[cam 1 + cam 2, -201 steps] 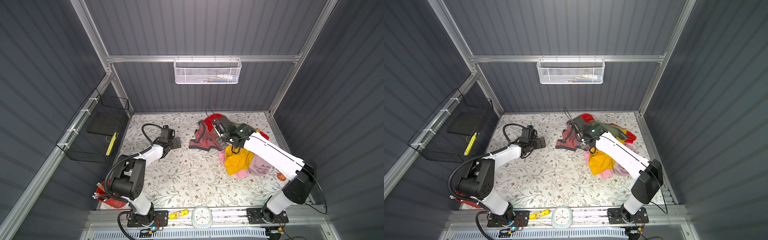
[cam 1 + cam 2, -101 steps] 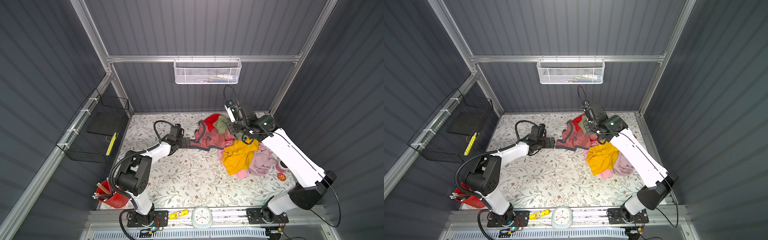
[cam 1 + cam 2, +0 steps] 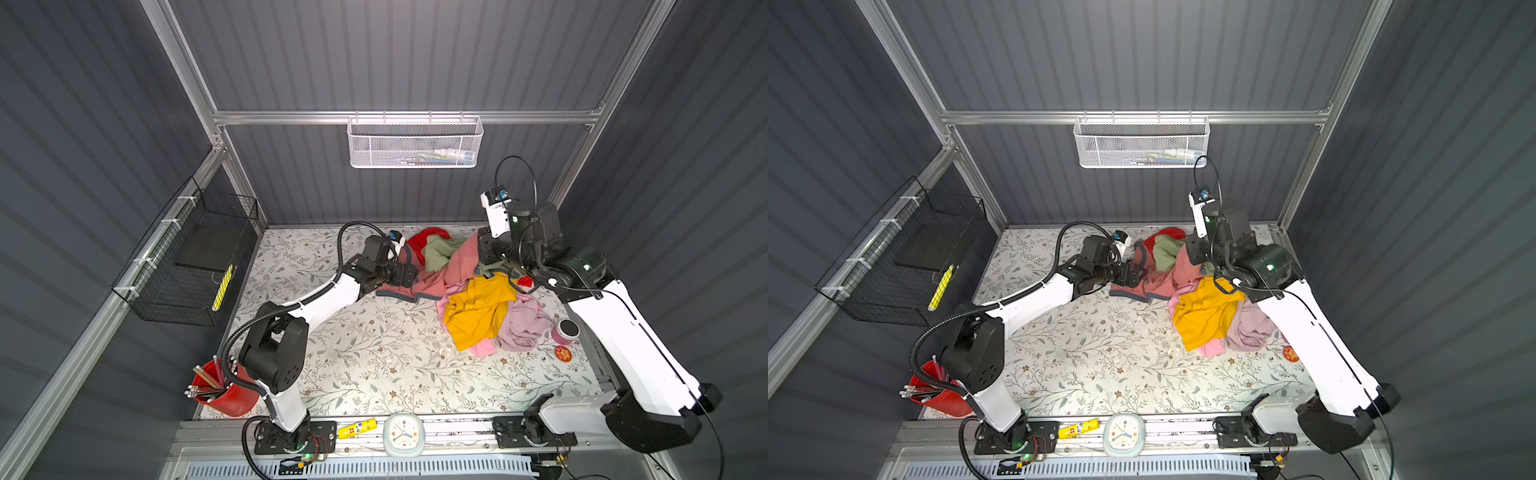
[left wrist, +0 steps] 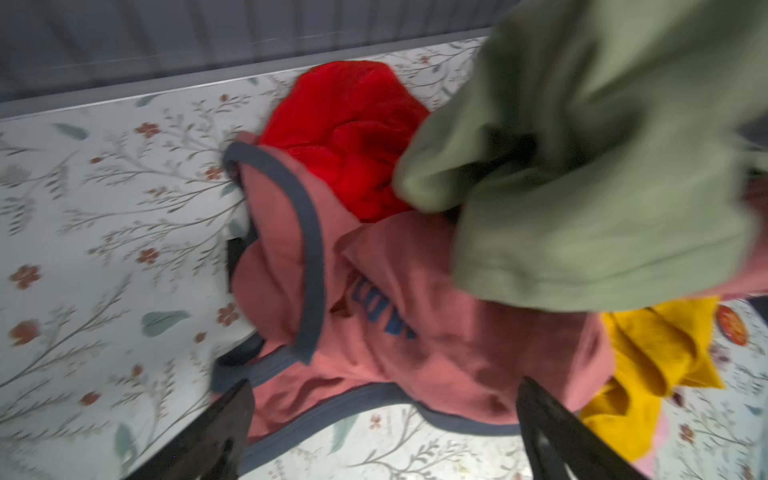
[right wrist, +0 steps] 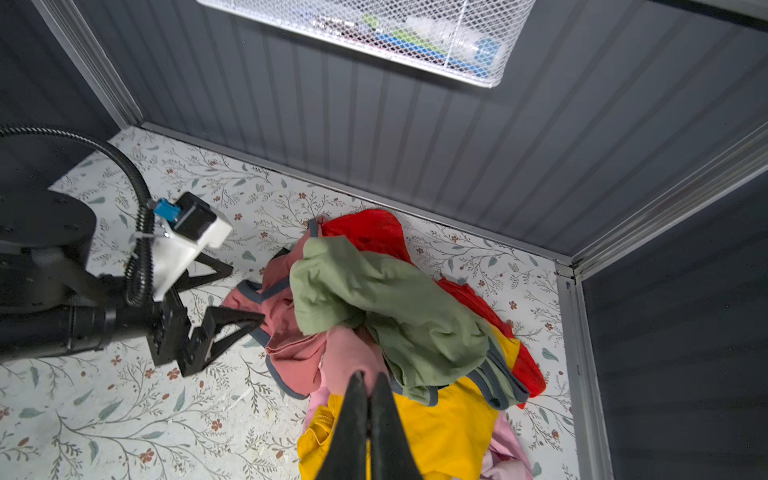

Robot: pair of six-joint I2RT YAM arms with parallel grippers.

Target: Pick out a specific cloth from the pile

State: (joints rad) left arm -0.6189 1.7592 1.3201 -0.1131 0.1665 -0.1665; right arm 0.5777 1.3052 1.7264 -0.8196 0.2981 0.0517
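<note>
The cloth (image 3: 455, 264), salmon pink with grey-blue trim, is stretched up out of the pile (image 3: 478, 311). My right gripper (image 5: 368, 376) is shut on a fold of it, above the heap in both top views (image 3: 1190, 255). An olive green garment (image 5: 374, 291) hangs over the raised cloth, with bright red cloth (image 4: 345, 137) behind it. The cloth's trimmed lower edge (image 4: 374, 395) still lies on the table. My left gripper (image 4: 384, 419) is open above the table, short of the raised part of the cloth. In a top view it (image 3: 409, 272) touches the cloth's left side.
Mustard yellow (image 3: 1204, 316) and lilac-pink (image 3: 523, 324) garments lie at the pile's front. A pink can (image 3: 564, 331) and a red disc (image 3: 563, 354) sit by the right arm. A black wire basket (image 3: 195, 257) hangs on the left wall, and a red pencil cup (image 3: 220, 390) stands front left.
My right gripper has risen and swung back to the right, drawing the cloth up from the table. The left arm has reached right until its open jaws are over the cloth's left side.
</note>
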